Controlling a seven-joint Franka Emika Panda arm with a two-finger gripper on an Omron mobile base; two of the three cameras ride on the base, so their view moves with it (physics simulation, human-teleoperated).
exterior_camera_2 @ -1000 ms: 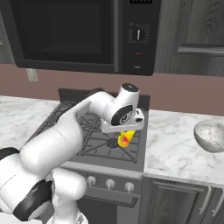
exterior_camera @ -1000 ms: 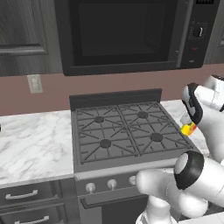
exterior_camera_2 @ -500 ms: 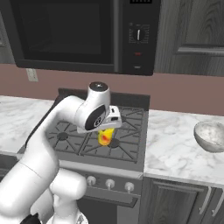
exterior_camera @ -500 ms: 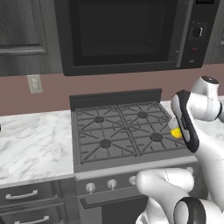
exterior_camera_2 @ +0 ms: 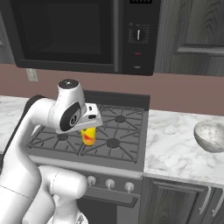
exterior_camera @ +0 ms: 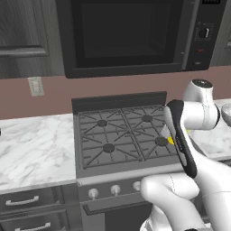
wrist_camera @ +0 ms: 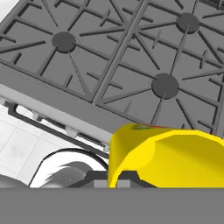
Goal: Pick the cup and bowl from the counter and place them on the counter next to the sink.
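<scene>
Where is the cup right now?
The cup hangs in the shut end effector above the stove's front burners in the right base view, well left of the bowl on the counter.

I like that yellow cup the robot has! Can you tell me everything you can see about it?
The cup is a small bright yellow tumbler with no handle and a red-orange mark on its side. It looks smooth, like plastic. It hangs in the air below the robot's gripper, which is shut on it, over the front of the black gas stove, not touching the grates. In the hand view it shows close up, its yellow wall curved.
</scene>
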